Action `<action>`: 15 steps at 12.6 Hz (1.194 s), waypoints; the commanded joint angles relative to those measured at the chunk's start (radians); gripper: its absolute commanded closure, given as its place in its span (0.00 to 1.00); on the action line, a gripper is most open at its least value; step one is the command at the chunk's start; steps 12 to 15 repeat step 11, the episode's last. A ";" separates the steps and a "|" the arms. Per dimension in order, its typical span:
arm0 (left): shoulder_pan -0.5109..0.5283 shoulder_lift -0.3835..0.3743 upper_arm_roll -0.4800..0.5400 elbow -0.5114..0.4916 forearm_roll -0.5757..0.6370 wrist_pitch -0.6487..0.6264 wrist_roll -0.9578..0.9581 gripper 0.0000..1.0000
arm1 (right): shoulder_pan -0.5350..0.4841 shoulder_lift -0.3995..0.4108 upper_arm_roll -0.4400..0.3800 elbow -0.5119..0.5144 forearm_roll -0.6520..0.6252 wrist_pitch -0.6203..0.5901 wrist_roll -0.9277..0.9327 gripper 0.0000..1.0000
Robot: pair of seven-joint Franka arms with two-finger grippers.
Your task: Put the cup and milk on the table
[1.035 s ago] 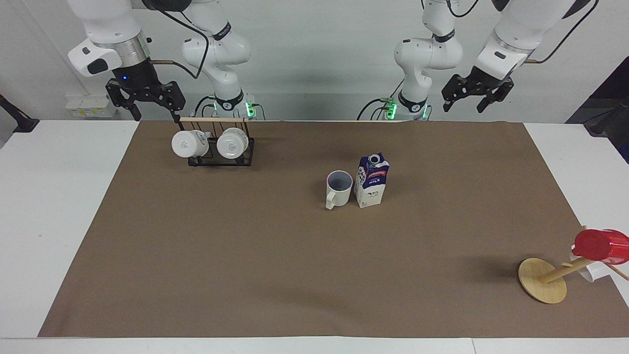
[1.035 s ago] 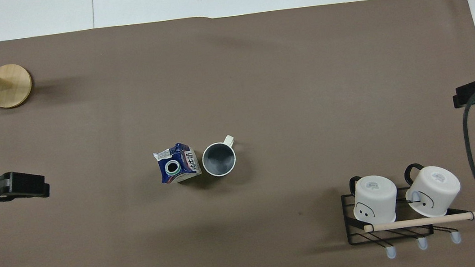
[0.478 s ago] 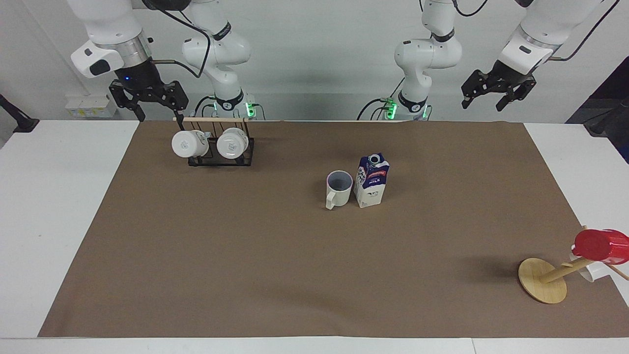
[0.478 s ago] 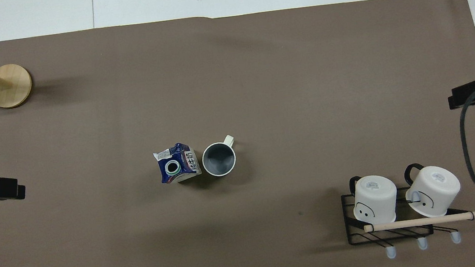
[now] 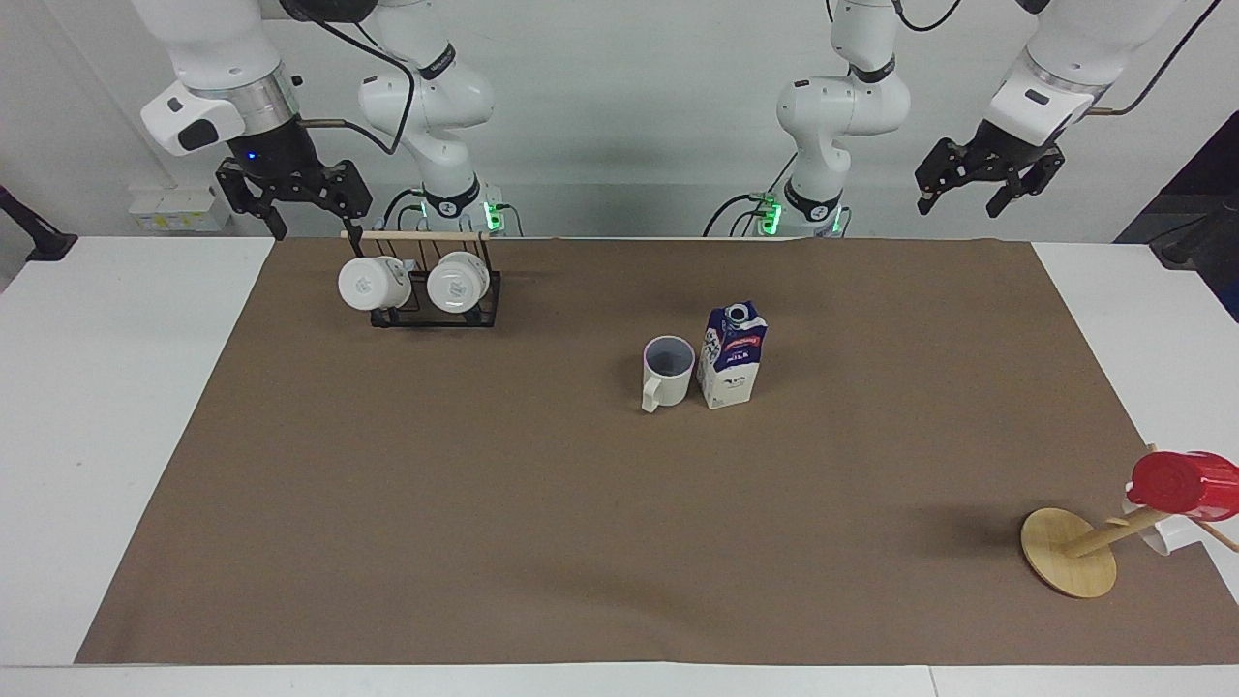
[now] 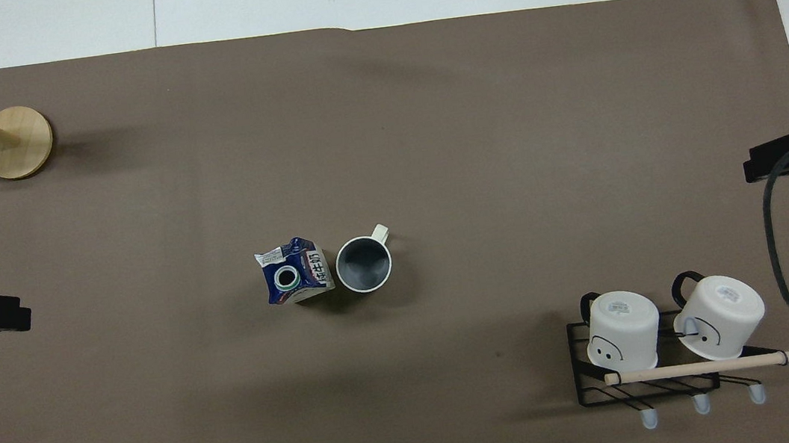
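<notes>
A cream mug (image 5: 668, 372) with a grey-blue inside is seen upright near the middle of the brown mat on the table (image 5: 116, 368), its handle at 7 o'clock in the facing view. A blue-and-white milk carton (image 5: 732, 355) stands just beside it, at 3 o'clock. The left gripper (image 5: 987, 180) and right gripper (image 5: 296, 200) are held raised over the mat's left and right sides, fingers spread and empty.

One cup (image 5: 668, 371), one milk (image 5: 733, 354), two white mugs (image 5: 363, 282) on one rack (image 5: 436, 312), one red cup (image 5: 1183, 483) on a wooden stand (image 5: 1068, 552), two grippers (image 5: 290, 198).
</notes>
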 commanded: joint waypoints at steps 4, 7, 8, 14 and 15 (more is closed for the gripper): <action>0.010 0.004 -0.008 0.020 0.019 -0.019 -0.006 0.00 | -0.016 -0.024 0.007 -0.030 0.023 0.003 0.008 0.00; 0.010 0.000 -0.010 0.016 0.012 -0.018 -0.006 0.00 | -0.016 -0.024 0.007 -0.030 0.023 0.003 0.008 0.00; 0.008 -0.001 -0.010 0.013 0.012 -0.018 -0.005 0.00 | -0.016 -0.024 0.007 -0.030 0.023 0.003 0.008 0.00; 0.008 -0.003 -0.008 0.008 0.012 -0.019 -0.003 0.00 | -0.016 -0.024 0.007 -0.030 0.023 0.003 0.008 0.00; 0.008 -0.003 -0.008 0.008 0.012 -0.019 -0.003 0.00 | -0.016 -0.024 0.007 -0.030 0.023 0.003 0.008 0.00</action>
